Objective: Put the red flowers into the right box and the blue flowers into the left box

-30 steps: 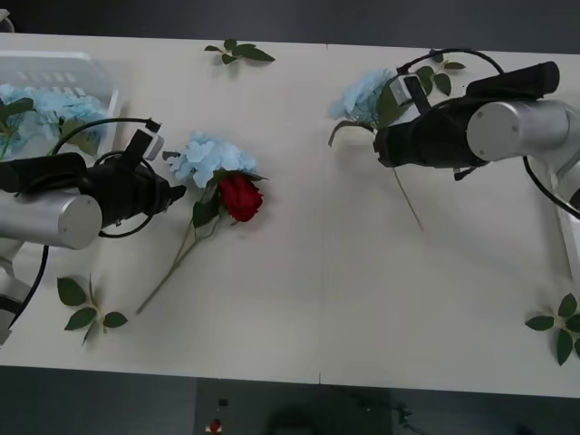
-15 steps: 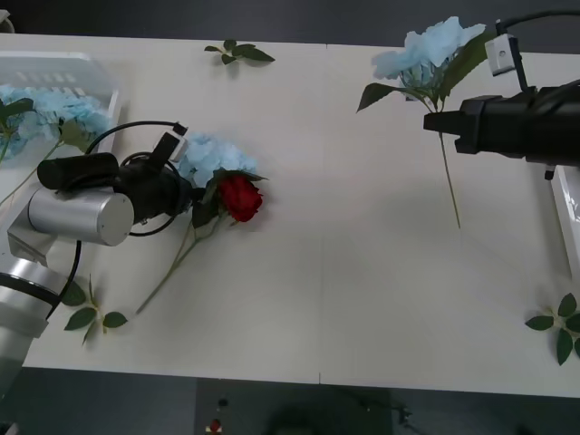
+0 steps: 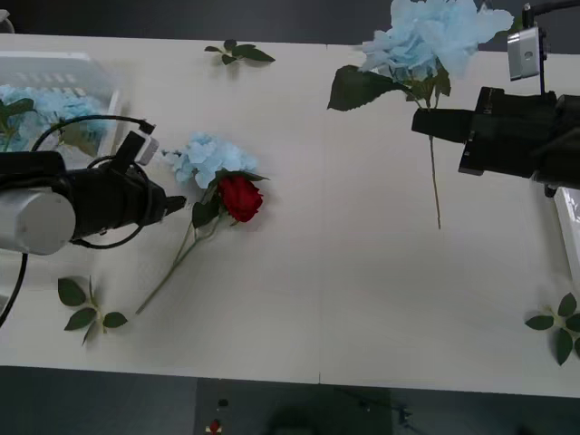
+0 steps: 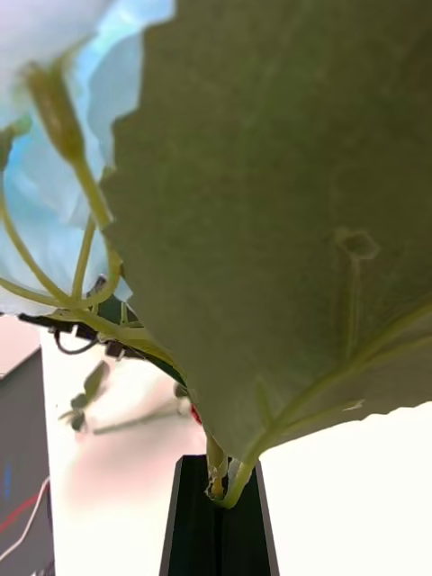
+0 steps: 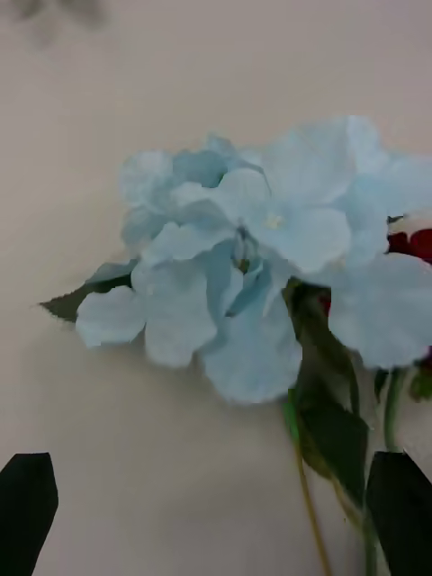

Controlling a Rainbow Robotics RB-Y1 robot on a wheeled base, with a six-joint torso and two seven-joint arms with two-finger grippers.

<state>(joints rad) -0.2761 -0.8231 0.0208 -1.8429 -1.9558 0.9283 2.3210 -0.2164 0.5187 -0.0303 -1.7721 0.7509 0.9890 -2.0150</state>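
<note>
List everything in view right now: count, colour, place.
Blue flowers: three bunches, pale blue. One held in the air at the table's far right, one lying left of centre, one in the basket.
Red flower: one, deep red, lying against the centre-left blue bunch.
Basket: one, white, slatted, far left corner.
Box: one, white, only its edge at the right side.
Leaf sprigs: three, green, no flowers; far edge, near left, near right.
Table: one, white.
Left gripper: black fingers open, low beside the centre-left blue bunch.
Right gripper: black fingers shut on the raised bunch's stem.
</note>
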